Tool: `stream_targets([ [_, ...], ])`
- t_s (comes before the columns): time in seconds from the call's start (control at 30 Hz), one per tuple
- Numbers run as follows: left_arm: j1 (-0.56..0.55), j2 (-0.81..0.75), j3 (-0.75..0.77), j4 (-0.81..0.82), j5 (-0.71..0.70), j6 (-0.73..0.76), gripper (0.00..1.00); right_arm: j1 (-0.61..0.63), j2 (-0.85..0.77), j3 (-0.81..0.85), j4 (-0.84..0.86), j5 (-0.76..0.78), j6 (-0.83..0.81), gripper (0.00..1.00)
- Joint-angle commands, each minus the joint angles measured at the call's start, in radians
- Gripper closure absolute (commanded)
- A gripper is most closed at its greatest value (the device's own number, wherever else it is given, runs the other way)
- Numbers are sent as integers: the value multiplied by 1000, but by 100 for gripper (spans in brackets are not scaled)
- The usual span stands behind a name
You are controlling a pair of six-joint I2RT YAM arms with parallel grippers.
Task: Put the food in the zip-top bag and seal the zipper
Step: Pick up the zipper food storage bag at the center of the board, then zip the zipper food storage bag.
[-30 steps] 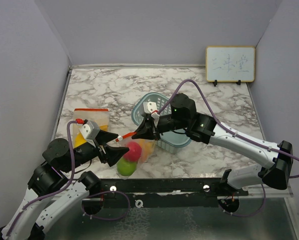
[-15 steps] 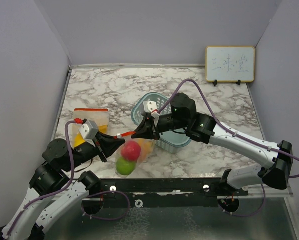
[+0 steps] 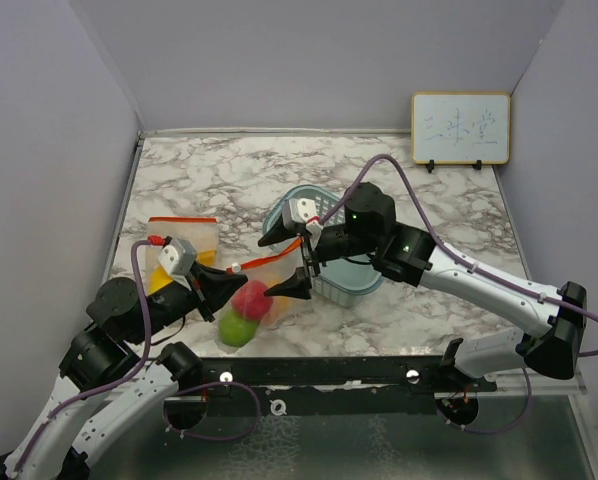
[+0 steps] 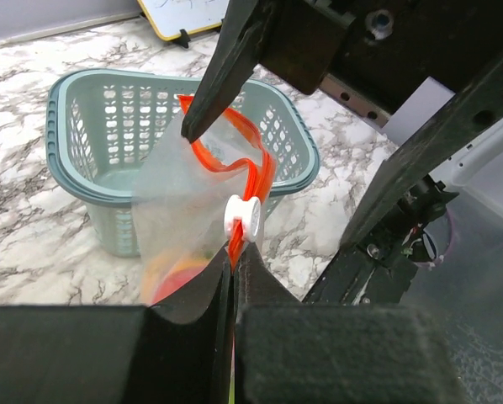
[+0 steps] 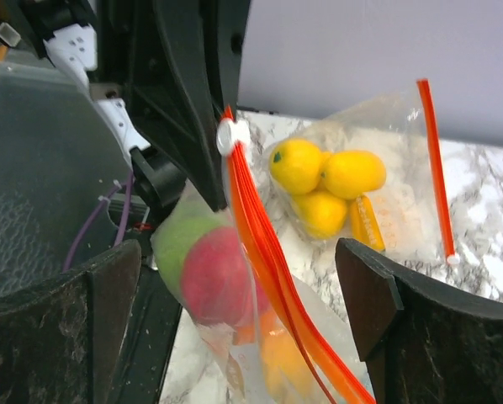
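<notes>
step: closing the thin orange-red zipper strip (image 5: 256, 227) on the crinkly clear plastic bag (image 4: 180, 194).
where the bag is: near middle, held up by its top, just beside the teal plastic lattice basket (image 4: 75, 109). The red toy ball (image 5: 214, 282) and green toy fruit (image 5: 177, 240) are inside.
left claw (image 3: 229, 282): pinched tight on the strip's left end, right by the small white slider (image 4: 243, 220).
right claw (image 3: 265, 268): wide open, one finger on each side of the strip, holding nothing.
how to do it well: I think the left claw should hold firm. The slider then has to run along the strip to the right end, with the strip pulled straight.
watch out: the full bag could twist or slip.
</notes>
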Motion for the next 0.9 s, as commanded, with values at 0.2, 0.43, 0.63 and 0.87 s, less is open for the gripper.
stream_targets([
  [0.2,0,4,-25,51,154,6,100,0,73,170,-14,-223,3,14],
  [0.43,0,48,-14,32,179,7,100,0,156,241,-65,-349,33,43],
  [0.63,0,51,-9,27,134,6,100,0,160,220,-60,-393,63,58],
  [0.87,0,59,-9,27,125,8,100,0,140,196,-42,-349,90,60],
])
